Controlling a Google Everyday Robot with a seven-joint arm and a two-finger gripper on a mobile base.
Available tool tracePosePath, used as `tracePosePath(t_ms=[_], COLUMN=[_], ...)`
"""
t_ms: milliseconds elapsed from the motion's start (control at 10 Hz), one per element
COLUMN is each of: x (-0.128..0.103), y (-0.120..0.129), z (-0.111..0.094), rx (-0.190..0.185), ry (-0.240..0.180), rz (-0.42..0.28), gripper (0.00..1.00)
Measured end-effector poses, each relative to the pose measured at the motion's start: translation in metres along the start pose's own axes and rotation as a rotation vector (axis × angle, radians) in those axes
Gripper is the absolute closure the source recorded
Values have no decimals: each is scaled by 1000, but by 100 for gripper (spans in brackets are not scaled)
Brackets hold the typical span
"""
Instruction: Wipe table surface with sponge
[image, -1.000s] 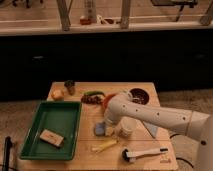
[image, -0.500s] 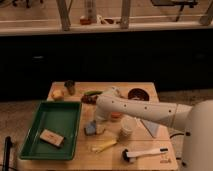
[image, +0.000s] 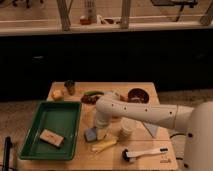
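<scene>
At the bottom right of the frame a black-and-white brush (image: 145, 153) lies flat on the worktop (image: 165, 107), near its front edge. Left of it, a yellow piece (image: 104, 145) lies at a slant. Just above that piece is the sponge (image: 91, 134), blue-grey, moving along with the hand at lower centre, close to the right rim of the green tray (image: 65, 107). The hand (image: 99, 132) is down at the sponge's right side, seemingly touching it. The hand is closed; whether it has hold of the sponge cannot be told.

The tray fills the lower left of the worktop, with a tan block (image: 52, 137) lying in it. Right of the hand stands a white cup (image: 127, 127). The white arm (image: 140, 112) reaches in from the right edge of the frame, across the middle, and bends down to the hand.

Farther back sit a dark red bowl (image: 137, 95), a green vegetable (image: 93, 93), a small dark cup (image: 70, 87) and a yellow lump (image: 58, 94) at the far left corner.
</scene>
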Motion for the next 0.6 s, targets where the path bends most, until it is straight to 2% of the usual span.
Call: tracePosePath(t_ms=[200, 300, 600], x=[25, 30, 40], y=[6, 3, -34], z=[-11, -14, -21], rx=[22, 35, 81], ry=[24, 29, 39], rz=[41, 52, 64], gripper=[100, 100, 100])
